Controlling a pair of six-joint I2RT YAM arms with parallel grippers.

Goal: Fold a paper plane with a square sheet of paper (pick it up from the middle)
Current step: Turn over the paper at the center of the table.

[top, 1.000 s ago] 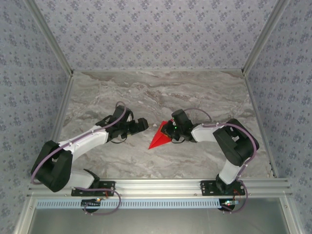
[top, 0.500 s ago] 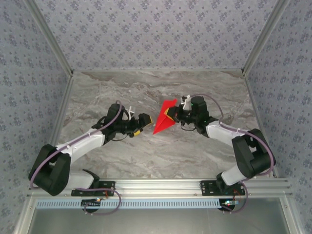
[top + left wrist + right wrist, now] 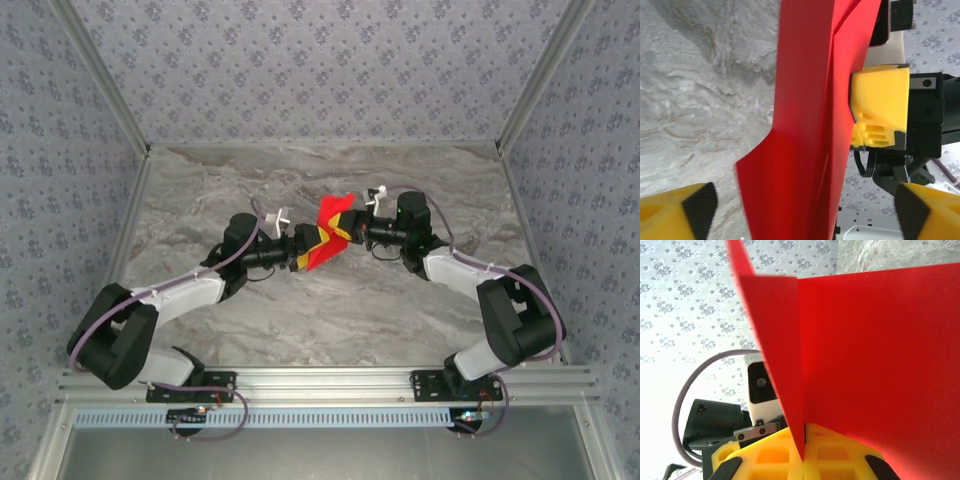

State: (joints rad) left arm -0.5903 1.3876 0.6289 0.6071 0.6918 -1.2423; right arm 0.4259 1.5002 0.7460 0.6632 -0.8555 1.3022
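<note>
Three floral walls (image 3: 320, 70) ring marbled table (image 3: 330, 325).

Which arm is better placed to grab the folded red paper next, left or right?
Left. The left gripper is open with the red paper between its jaws, so it probably only needs to close. The right gripper is occupied, shut on that paper.

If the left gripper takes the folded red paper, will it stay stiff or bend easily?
Probably floppy: the paper plane bends beyond the right gripper. Its creased layers likely stiffen it somewhat lengthwise. It seems very light: one edge pinch carries it.
</note>
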